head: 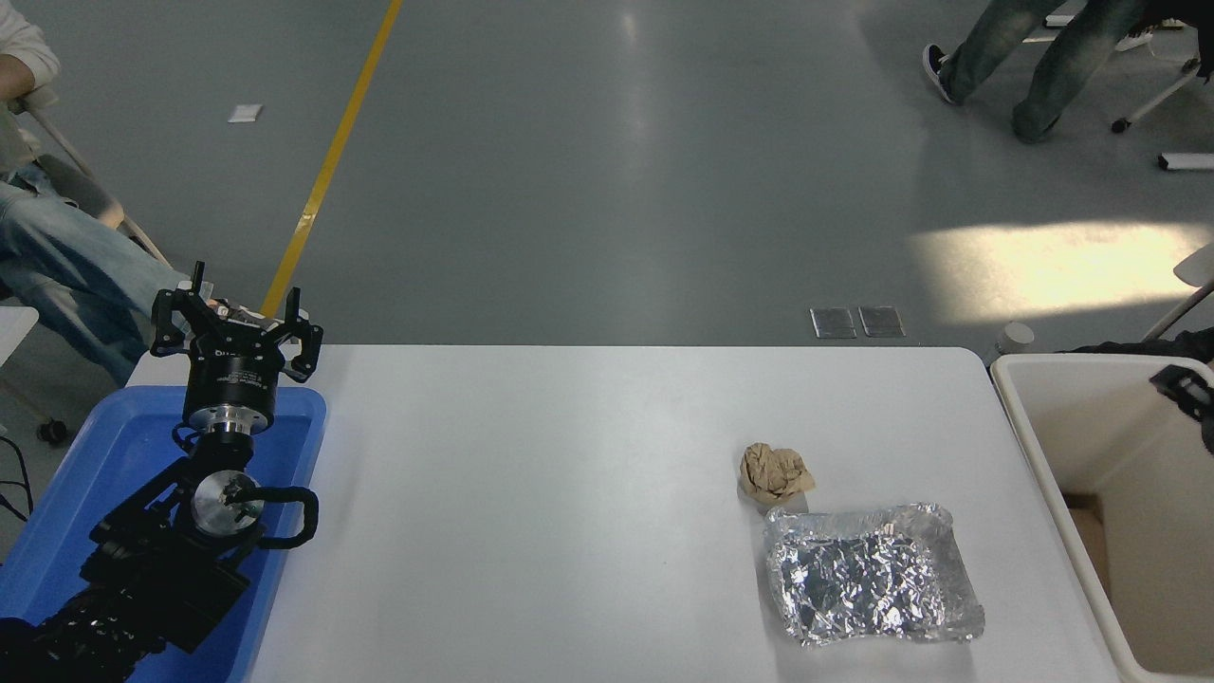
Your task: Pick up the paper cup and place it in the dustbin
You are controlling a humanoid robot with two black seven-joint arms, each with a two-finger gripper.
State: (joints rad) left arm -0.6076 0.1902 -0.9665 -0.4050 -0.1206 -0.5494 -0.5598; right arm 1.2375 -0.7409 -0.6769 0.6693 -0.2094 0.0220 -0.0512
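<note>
Landmark: white table.

R gripper: only a small black piece shows at the frame's R edge, above the dustbin interior, past the table's R end. Can't tell if fingers are spread or closed; nothing visible in it.

Paper cup: not visible in this view. Visible part of bin interior shows cream walls + a brownish patch low down by the near-left wall; no cup seen there. Bin runs off frame R and bottom, so part of its inside is hidden.

Dustbin: cream-white, thick rounded rim, stands just off the table's R edge, rim roughly level w/ tabletop.

L gripper: over the table's far-L corner, fingers spread wide, empty. L arm comes up from lower L across the blue tray, which sits on the table's L end.

On table, R half: crumpled brown paper ball, and just nearer the camera a crumpled foil sheet w/ raised edges. Ball sits touching or almost touching the foil's far-L corner; can't tell which. Both well apart from the tray, nearer the bin side.

Beyond table: grey floor w/ yellow line. Person's legs in jeans off the table's far-L corner; another person's legs far off past the table's R end.
</note>
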